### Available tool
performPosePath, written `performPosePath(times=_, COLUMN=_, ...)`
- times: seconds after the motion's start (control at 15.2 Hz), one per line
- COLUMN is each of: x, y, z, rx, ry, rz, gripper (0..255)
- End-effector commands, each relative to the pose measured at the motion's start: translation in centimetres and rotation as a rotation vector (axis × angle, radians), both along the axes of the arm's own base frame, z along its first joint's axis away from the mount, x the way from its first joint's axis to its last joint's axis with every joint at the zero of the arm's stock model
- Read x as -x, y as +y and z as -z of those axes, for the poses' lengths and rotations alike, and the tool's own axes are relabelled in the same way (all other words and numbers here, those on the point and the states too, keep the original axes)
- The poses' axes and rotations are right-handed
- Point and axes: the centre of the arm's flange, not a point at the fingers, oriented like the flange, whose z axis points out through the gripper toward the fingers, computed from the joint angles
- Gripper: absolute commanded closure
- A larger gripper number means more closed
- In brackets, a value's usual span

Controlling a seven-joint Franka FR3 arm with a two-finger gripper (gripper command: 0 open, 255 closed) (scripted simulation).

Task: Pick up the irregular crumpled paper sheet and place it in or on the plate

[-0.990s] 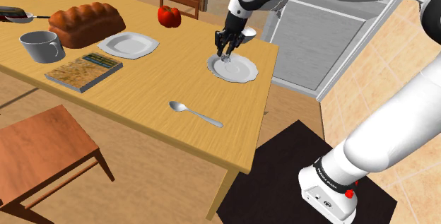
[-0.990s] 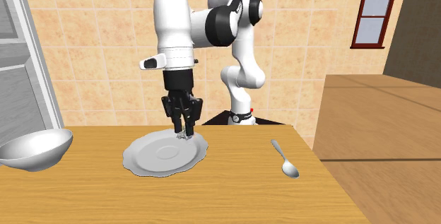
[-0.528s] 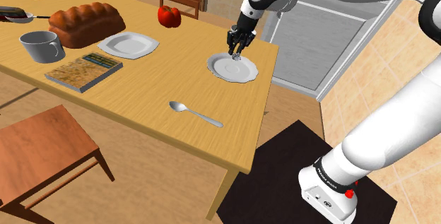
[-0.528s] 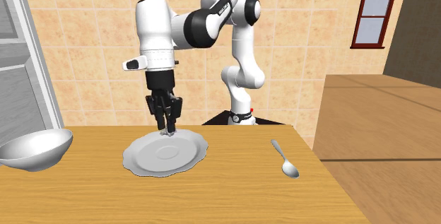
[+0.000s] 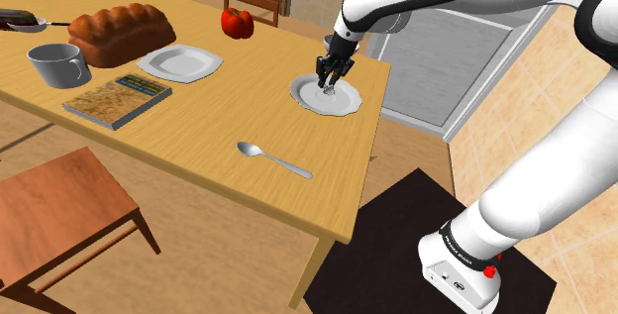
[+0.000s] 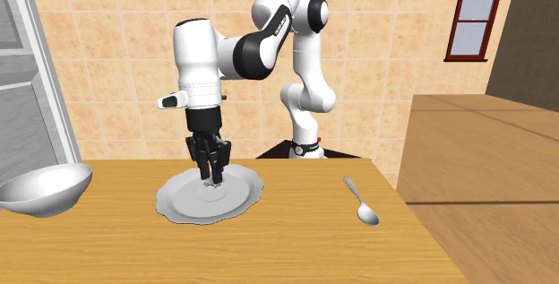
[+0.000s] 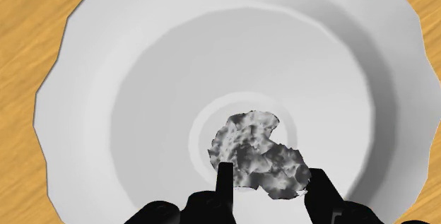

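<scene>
"Crumpled paper (image 7: 258, 152) — where is it sitting right now?"

"It's hanging between the black fingers (image 7: 225, 180), grey and wrinkled, right over the middle of the white plate (image 7: 127, 67). The gripper (image 7: 271, 172) is clamping it, one finger pressing on each side."

"Is it lying on the plate?"

"I'm not managing to tell whether it's touching the plate or hovering just above it. In the second exterior view the gripper is pointing straight down, its tips very near the plate's centre."

"And where is the plate lying?"

"Near the table's (image 5: 198, 144) edge on the shoulder view's right, toward the far corner — the arm is reaching in over that edge. A white bowl (image 6: 43, 190) is sitting near the plate, on the second exterior view's left."

"Anything else on the table?"

"A spoon (image 5: 273, 159) is lying apart from the plate, toward the near edge. Farther along, a second plate (image 5: 180, 62) is lying around the middle, with a red pepper (image 5: 236, 23) standing by the far edge. A brown loaf (image 5: 121, 33), a grey mug (image 5: 57, 64) and a flat book (image 5: 117, 100) are sitting toward the end on the shoulder view's left."
</scene>
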Motion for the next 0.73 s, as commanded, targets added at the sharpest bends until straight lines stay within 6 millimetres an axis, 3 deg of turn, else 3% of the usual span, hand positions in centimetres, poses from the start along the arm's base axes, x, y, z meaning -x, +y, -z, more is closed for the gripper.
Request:
performPosePath(times=0.0, x=-0.09, y=0.06, z=0.63, rx=0.0, ry=0.0, rz=0.0, gripper=255)
performPosePath(times=0.4, x=-0.1, y=0.06, z=0.63, rx=0.0, ry=0.0, rz=0.0, gripper=255)
performPosePath(times=0.46, x=-0.1, y=0.06, z=0.63, rx=0.0, ry=0.0, rz=0.0, gripper=0)
performPosePath(times=0.66, x=-0.1, y=0.06, z=0.63, rx=0.0, ry=0.0, rz=0.0, gripper=0)
